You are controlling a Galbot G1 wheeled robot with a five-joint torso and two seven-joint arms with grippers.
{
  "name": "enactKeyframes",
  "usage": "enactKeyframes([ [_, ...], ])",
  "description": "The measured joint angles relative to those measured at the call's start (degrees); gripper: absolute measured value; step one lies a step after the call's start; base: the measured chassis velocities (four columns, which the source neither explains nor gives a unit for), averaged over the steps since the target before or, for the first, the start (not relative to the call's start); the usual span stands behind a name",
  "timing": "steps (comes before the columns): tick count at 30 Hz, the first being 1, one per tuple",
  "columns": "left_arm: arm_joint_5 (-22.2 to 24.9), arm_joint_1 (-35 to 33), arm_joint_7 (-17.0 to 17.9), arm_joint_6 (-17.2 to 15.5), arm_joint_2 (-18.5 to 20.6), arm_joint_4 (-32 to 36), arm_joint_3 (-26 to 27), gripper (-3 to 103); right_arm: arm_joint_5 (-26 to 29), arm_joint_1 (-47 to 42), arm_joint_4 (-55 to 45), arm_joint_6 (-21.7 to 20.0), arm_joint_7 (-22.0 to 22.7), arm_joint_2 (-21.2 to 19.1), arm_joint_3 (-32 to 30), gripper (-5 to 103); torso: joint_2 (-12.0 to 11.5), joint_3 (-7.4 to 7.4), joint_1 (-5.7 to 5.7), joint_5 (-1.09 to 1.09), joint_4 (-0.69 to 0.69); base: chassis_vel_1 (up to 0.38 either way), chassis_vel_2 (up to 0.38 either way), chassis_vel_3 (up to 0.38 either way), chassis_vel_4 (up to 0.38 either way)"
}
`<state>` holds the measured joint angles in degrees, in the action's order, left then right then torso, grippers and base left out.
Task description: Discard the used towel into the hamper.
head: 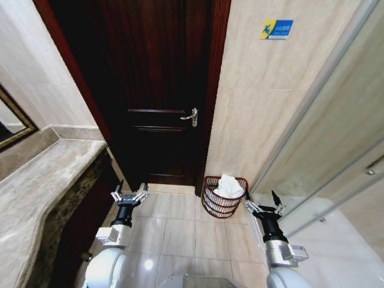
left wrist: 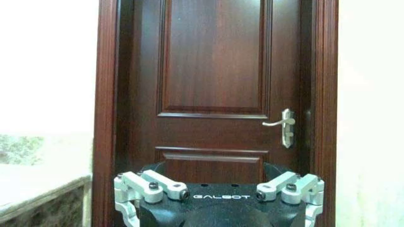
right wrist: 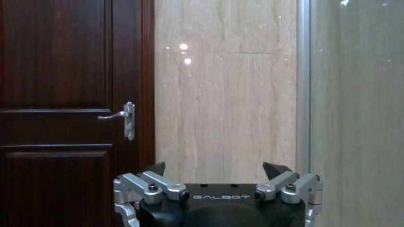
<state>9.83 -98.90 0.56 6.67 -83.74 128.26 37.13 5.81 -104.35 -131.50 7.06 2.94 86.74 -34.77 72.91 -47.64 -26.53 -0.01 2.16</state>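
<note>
White towel (head: 228, 185) heaped inside wire hamper (head: 221, 207), just right of the dark wooden door (head: 157, 90), on the tiled floor. Left hand (head: 129, 195) and right hand (head: 262, 205) both spread wide, empty, flanking the hamper. Towel likely light, soft, limp; best pinched at a raised fold.

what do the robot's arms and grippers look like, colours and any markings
Both arms have glossy white rounded shells that narrow to black wrists. The left gripper and right gripper match: silver metal linkages joined by dark bolts, ending in dark pointed fingertips. Each black wrist housing carries pale GALBOT lettering. No loose cables show.
</note>
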Motion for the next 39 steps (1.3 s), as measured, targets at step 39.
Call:
enactKeyframes([
  [39, 0.00, 0.01, 0.00, 0.00, 0.00, 0.00, 0.00, 100, 0.00, 0.00, 0.00, 0.00, 0.00, 0.00, -0.01, 100, -0.03, 0.01, 0.01, 0.00, -0.01, 0.136, -0.132, -0.133, 0.135],
])
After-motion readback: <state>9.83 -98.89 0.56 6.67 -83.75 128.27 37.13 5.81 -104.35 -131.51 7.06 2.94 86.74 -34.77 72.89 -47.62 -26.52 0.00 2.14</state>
